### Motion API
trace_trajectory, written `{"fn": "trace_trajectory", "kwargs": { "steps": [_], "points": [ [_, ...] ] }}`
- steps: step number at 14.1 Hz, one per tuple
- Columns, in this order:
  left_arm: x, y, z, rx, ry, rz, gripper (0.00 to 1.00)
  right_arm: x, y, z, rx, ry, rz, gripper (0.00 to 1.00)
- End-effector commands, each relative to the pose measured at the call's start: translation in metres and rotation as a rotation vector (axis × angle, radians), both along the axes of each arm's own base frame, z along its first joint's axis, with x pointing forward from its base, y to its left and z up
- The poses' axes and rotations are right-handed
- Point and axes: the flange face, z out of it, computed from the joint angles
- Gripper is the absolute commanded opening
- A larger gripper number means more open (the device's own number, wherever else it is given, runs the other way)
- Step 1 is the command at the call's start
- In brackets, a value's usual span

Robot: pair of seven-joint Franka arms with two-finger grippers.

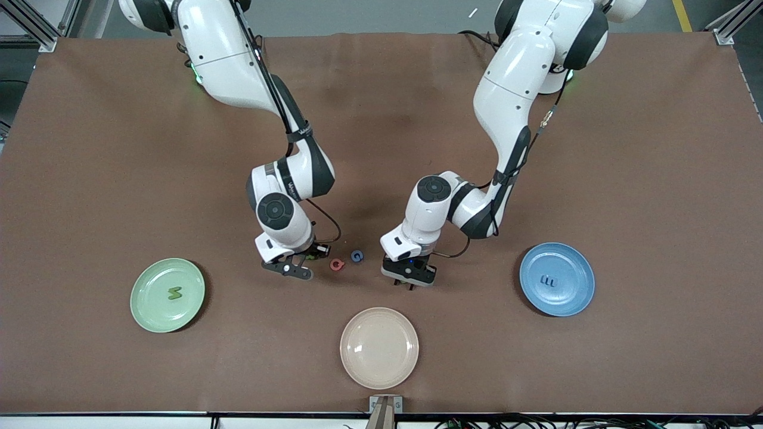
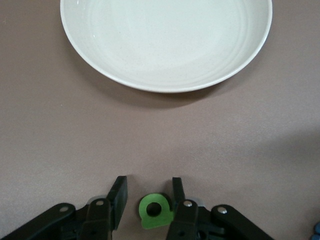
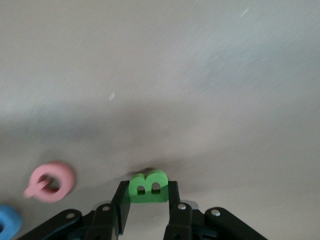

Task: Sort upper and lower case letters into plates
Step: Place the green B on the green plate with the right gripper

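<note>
Right wrist view: green capital B point(image 3: 148, 186) clamped between the fingers of the right gripper point(image 3: 148, 192), lifted above the brown table point(image 3: 200, 75). Hidden under the gripper in the front view. Same view: red letter point(image 3: 51, 181) and blue letter point(image 3: 8, 221) lying flat on the table, close together.

Left wrist view: green letter with a round hole point(image 2: 155, 210) on the table between the fingers of the left gripper point(image 2: 148, 196). One finger touching it, a gap at the other; jaws not yet clamped on it. Not visible from the front. Cream plate point(image 2: 165, 42) fills the top of this picture.

Front view: both grippers low near mid-table, red letter point(image 1: 338, 264) and blue letter point(image 1: 356, 256) on the table between them. Pale green plate point(image 1: 146, 310) toward the right arm's end, green M-shaped letter point(image 1: 174, 293) in it. Blue plate point(image 1: 575, 298) toward the left arm's end, dark blue letter point(image 1: 548, 280) in it, shape hard to read. Cream plate nearest the camera.
</note>
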Motion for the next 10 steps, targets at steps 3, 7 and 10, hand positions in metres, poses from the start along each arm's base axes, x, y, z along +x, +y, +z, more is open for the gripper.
{"fn": "trace_trajectory", "kwargs": {
  "steps": [3, 7, 10],
  "points": [
    [-0.028, -0.008, -0.020, -0.003, 0.091, 0.120, 0.43, 0.039, -0.100, 0.043, -0.077, 0.021, 0.186, 0.11],
    [-0.032, -0.009, -0.013, 0.038, 0.146, 0.184, 0.43, 0.060, -0.178, 0.045, -0.072, 0.039, 0.320, 0.12],
    [-0.032, -0.007, -0.014, 0.058, 0.160, 0.190, 0.44, 0.075, -0.242, 0.048, -0.071, 0.038, 0.443, 0.14]
  ]
}}
